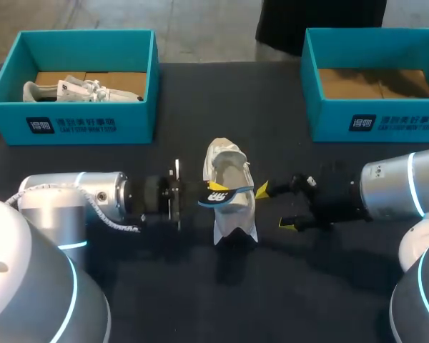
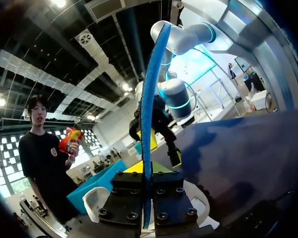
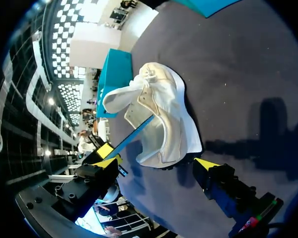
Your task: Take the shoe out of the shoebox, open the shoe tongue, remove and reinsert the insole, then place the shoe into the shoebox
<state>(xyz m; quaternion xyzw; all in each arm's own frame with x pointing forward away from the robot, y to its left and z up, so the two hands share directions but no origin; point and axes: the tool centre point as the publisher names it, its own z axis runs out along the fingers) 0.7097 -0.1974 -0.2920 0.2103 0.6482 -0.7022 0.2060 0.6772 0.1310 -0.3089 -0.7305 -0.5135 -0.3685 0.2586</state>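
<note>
Left wrist view shows the left gripper [image 2: 146,178] pinched on a blue insole [image 2: 150,99], which stands edge-on between its fingers and rises ahead of them. In the head view this gripper [image 1: 216,191] comes in from the left and holds the insole [image 1: 232,194] crosswise over the opening of a white shoe [image 1: 229,214]; whether the insole's far end sits inside the shoe cannot be told. The shoe stands on its sole on the dark tabletop [image 1: 200,107], between the two grippers. The right gripper [image 1: 275,207] is just beside the shoe on the other side, its yellow-tipped fingers spread wide and holding nothing; in the right wrist view the shoe [image 3: 164,119] lies just ahead of that gripper [image 3: 156,162]. At the back left, well apart, a teal shoebox [image 1: 139,121] holds a second white shoe [image 1: 79,89]. A matching teal shoebox [image 1: 322,121] stands at the back right, its cardboard floor showing.
</note>
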